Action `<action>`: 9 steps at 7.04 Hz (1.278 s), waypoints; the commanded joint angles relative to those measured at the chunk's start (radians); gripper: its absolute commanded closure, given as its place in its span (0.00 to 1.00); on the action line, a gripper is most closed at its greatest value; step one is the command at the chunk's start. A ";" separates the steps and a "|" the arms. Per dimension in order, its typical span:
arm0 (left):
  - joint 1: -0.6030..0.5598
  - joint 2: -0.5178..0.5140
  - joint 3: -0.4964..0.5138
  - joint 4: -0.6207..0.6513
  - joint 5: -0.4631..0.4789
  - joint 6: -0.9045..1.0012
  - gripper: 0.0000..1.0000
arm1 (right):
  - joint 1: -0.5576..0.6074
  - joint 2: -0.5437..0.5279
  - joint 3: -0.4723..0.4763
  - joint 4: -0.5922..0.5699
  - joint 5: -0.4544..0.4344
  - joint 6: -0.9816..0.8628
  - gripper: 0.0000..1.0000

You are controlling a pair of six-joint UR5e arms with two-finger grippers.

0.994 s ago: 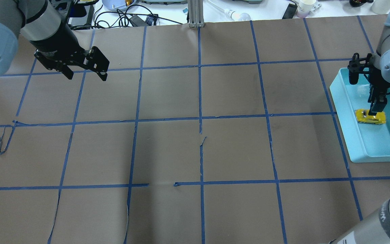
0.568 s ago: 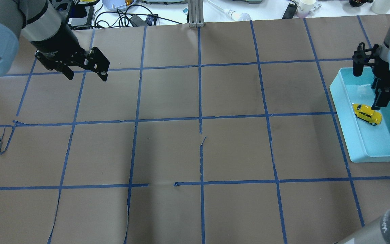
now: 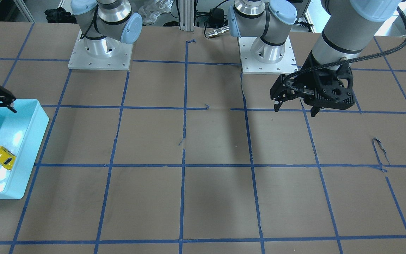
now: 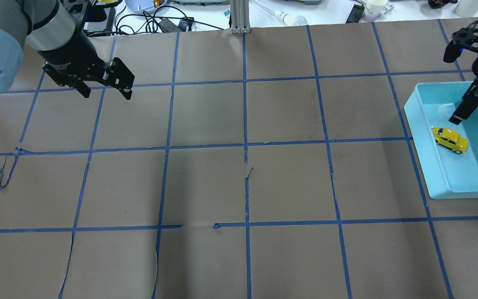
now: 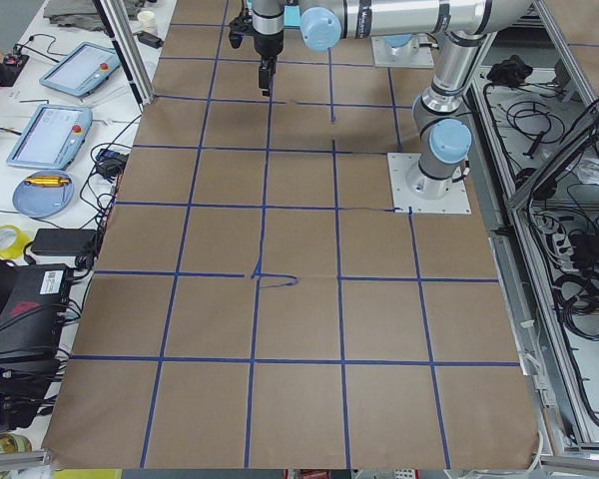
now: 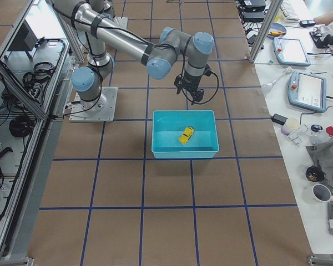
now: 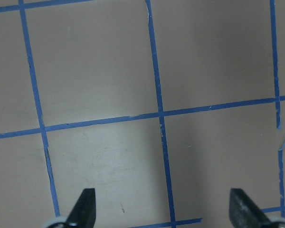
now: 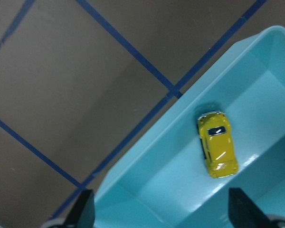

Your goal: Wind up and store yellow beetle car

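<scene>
sitting on its wheels inside a shallow turquoise tray (image 4: 419, 145) at the right end of the table (image 4: 206, 187), the yellow beetle car (image 4: 450, 140) is the one bright thing on the brown paper. it is tiny, smaller than the gripper above it, with a rounded glossy body that catches the room light along the roof. the side windows are dark, a dark patch shows on top, and small silver wheels show along its side. it lies at a slant to the tray walls, on the tray's bare floor close to the long wall that faces the middle of the table; i cannot tell whether it touches that wall.

the right gripper (image 8: 161, 209) hangs in the air above the tray, clear of the car. its two fingers are spread wide and nothing is between them. from its own camera the car shows between and beyond the two tips, well below them.

the left gripper (image 4: 106, 94) hovers over the far left part of the table, well apart from the tray. its fingers are spread wide too and it holds nothing. under it there is only brown paper crossed by blue tape lines (image 7: 157, 114).
</scene>
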 commanded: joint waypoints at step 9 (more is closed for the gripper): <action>0.008 0.000 0.000 0.002 -0.001 0.003 0.00 | 0.412 -0.201 -0.083 0.167 0.050 1.140 0.00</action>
